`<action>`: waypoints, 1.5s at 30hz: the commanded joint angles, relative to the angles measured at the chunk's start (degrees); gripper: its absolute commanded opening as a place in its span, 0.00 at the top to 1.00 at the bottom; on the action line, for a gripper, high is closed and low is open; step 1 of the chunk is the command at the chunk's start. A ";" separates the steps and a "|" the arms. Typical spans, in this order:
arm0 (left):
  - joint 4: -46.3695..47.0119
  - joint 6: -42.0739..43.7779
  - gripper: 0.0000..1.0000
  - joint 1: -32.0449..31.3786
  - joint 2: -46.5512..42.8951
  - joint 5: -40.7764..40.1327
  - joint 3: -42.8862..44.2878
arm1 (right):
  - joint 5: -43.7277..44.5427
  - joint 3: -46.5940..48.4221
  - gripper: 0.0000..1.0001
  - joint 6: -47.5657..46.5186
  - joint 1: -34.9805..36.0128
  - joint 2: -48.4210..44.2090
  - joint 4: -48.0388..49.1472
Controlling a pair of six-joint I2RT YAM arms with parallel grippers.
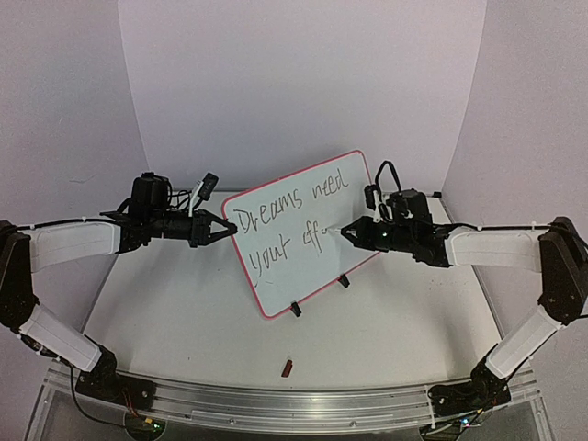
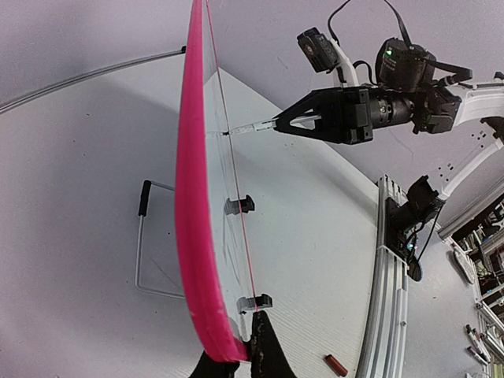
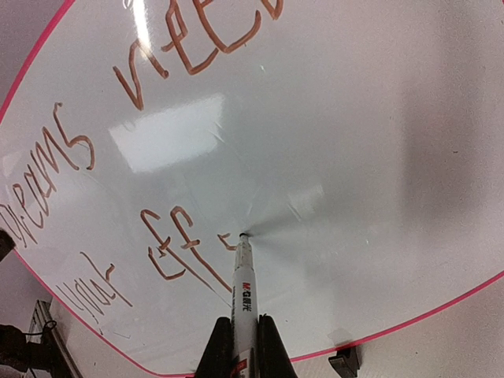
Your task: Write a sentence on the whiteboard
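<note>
- Where it stands tilted on two small black clip feet (image 1: 296,310) in the middle of the table, the glossy white rectangular whiteboard (image 1: 299,271) with a thin pink-red frame reads "Dreams need your eff" in brownish-red handwriting.
- Left gripper (image 1: 228,230): fingers pressed together on the board's left edge.
- Right gripper (image 3: 239,350): pinching a white-barrelled marker pen (image 3: 242,287), its tip touching the board just after the last "f".
- A small dark-red cap (image 1: 287,368) lies on the white table (image 1: 175,312), near the front edge.
</note>
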 commanded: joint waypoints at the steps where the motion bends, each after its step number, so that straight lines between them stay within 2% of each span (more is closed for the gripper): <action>1: -3.78 7.16 1.00 -1.17 1.37 -1.82 0.18 | 0.40 2.98 1.00 -0.79 -0.28 -0.38 0.87; 27: -3.74 7.11 1.00 -1.17 1.38 -1.78 0.21 | -4.19 1.31 1.00 -0.16 -0.27 0.90 0.78; 45: -3.74 7.12 1.00 -1.17 1.01 -1.95 0.05 | -2.95 0.04 1.00 -0.94 -0.96 -7.12 -1.49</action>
